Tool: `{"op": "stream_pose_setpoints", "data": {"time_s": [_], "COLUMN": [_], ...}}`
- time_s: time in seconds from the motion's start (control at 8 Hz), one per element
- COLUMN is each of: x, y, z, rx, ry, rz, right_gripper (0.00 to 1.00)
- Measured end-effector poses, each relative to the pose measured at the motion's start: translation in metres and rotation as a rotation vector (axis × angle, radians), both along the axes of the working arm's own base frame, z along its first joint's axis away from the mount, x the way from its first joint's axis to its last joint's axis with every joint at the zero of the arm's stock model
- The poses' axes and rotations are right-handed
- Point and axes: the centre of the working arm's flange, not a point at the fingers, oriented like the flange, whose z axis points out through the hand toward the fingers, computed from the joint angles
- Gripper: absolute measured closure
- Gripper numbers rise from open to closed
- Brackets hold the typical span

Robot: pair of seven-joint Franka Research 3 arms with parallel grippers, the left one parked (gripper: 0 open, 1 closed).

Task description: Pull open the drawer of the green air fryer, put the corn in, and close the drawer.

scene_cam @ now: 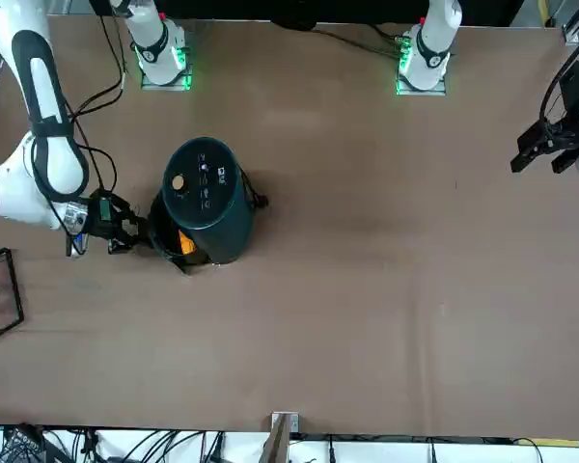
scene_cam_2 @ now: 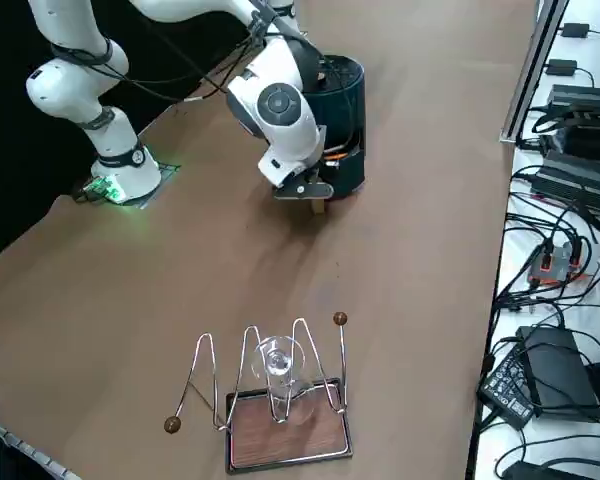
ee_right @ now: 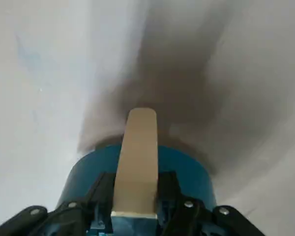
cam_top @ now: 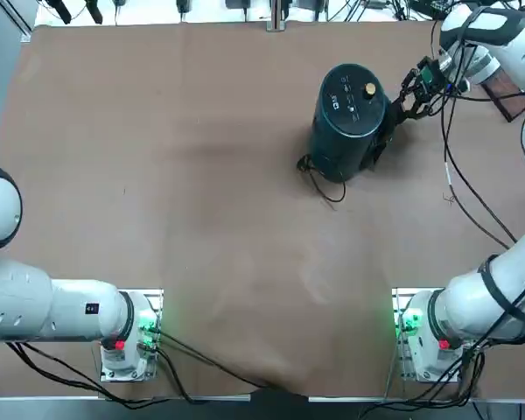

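Right arm (cam_top: 494,289): glossy white rounded segments, black joint bands, black cables strapped along its length. Base (cam_top: 416,328) lit green, with a red spot. Hand (cam_top: 409,96): black, with silver screws and black fingers (ee_right: 102,189).

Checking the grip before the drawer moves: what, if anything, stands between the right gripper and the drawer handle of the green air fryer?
Nothing visible. The right gripper is shut directly on the beige drawer handle at the side of the green air fryer.
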Motion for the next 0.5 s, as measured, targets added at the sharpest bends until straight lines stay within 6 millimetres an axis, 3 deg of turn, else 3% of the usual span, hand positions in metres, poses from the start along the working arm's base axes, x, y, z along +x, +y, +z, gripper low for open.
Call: {"op": "stream_pose_setpoints", "data": {"time_s": [0.5], "x": [0.0], "y": [0.024], "z": [0.008], "rx": [0.001], "ry": [0.005], "rz": [0.028], "right_gripper": [0.53]}}
